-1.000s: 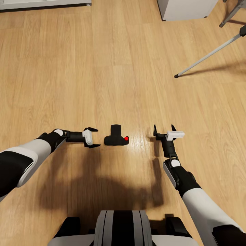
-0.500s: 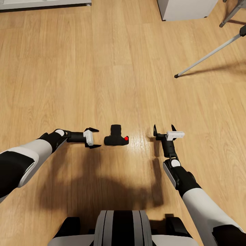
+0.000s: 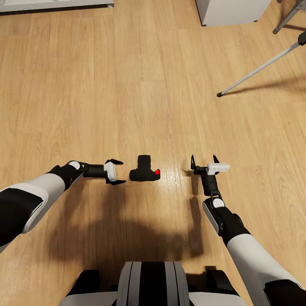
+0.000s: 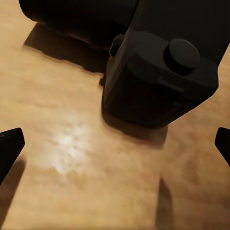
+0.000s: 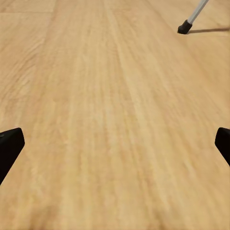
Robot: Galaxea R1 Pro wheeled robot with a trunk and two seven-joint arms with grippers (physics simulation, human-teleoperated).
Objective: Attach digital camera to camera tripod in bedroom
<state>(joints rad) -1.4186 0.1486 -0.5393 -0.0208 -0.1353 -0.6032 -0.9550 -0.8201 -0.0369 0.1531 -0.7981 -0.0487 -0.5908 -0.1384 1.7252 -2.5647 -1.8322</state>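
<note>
Digital camera (image 3: 144,170) on wood floor (image 3: 127,93), between grippers. Left gripper (image 3: 118,171) at camera's 9 o'clock, jaws wide, empty. Right gripper (image 3: 204,159) at 3 o'clock, wide. Camera tripod (image 3: 259,70) leg at 2 o'clock.

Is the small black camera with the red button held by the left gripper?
No, the small black camera lies on the wooden floor, just clear of the open left gripper.

Light wood plank floor (image 3: 127,85); white furniture bases (image 3: 231,10) at far edge.
</note>
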